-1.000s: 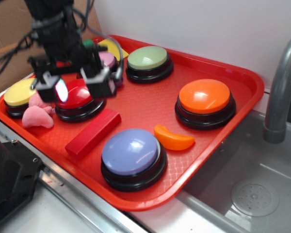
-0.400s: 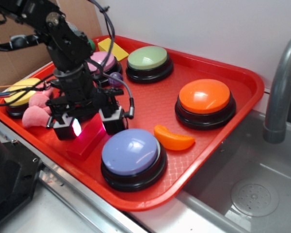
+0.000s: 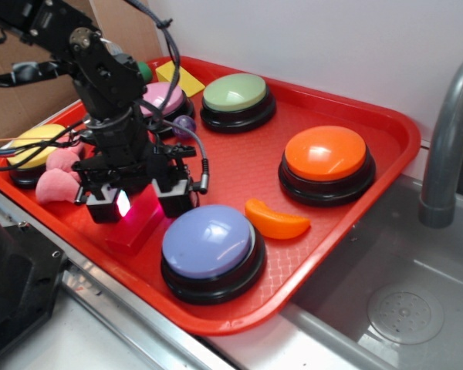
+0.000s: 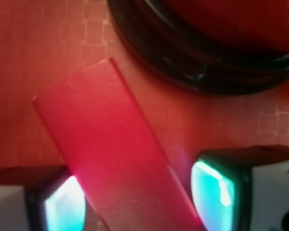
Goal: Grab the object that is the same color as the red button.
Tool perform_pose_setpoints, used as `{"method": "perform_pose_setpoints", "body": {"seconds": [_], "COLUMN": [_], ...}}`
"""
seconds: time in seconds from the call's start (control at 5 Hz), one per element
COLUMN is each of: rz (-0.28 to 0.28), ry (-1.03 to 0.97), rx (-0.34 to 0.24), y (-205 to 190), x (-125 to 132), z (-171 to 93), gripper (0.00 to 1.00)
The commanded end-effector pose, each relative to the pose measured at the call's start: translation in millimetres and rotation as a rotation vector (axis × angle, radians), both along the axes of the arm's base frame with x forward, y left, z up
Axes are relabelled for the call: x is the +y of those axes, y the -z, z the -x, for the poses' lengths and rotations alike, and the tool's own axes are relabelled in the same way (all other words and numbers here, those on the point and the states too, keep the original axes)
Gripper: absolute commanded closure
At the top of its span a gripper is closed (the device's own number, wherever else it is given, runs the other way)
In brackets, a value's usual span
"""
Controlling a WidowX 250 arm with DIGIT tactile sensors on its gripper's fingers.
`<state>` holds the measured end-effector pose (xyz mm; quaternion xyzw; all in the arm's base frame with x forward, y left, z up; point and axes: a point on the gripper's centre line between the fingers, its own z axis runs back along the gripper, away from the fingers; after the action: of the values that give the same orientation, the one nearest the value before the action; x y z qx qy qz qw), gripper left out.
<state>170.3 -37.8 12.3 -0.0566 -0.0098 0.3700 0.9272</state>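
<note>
My gripper (image 3: pixel 136 203): it is low over the front left part of the red tray (image 3: pixel 386 131), pointing down, with the red block (image 3: pixel 143 220) between my two fingers.
My fingers (image 4: pixel 216 192): they are wide apart, one on each side of the block. In the wrist view the left pad seems to meet the block's edge, and a small gap shows between the block and the right pad. They do not hold anything.
Red block: it lies flat on the tray floor, long and matte. In the wrist view it runs diagonally from the upper left to the lower middle, so it sits askew to my fingers. In the exterior view most of it shows, between my fingers and below my gripper, just left of the purple button (image 3: pixel 208 240).
Red button (image 4: pixel 216 43): in the wrist view its black base and dark red dome fill the upper right, just beside the far end of the block; I cannot tell if they touch. In the exterior view my arm hides it.
Other buttons: an orange button (image 3: pixel 326 153) on the right, a green button (image 3: pixel 235 91) at the back, a pink button (image 3: pixel 163 96) behind my arm, a yellow button (image 3: pixel 31 145) at the left edge.
Small things: an orange slice-shaped piece (image 3: pixel 275 219) between the purple and orange buttons; pink pieces (image 3: pixel 54 185) beside the yellow button; a yellow flat block (image 3: pixel 179 78) in the back corner.
Surroundings: a grey faucet (image 3: pixel 447 131) and a sink (image 3: pixel 393 301) to the right of the tray.
</note>
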Motion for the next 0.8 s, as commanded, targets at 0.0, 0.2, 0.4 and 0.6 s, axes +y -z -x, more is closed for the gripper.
{"method": "perform_pose_setpoints", "body": {"seconds": [0.0,0.2,0.4,0.6], "rz": [-0.025,-0.051,-0.076,-0.127], "ry": [0.076,0.169,0.299,0.433], "rx": [-0.007,0.005,0.001,0.003], "y": [-9,-26,-50,-84], "x": [3,4,1,3], "z": [-13,-25,-38,-55], "gripper": [1.0,1.0,1.0,1.0]}}
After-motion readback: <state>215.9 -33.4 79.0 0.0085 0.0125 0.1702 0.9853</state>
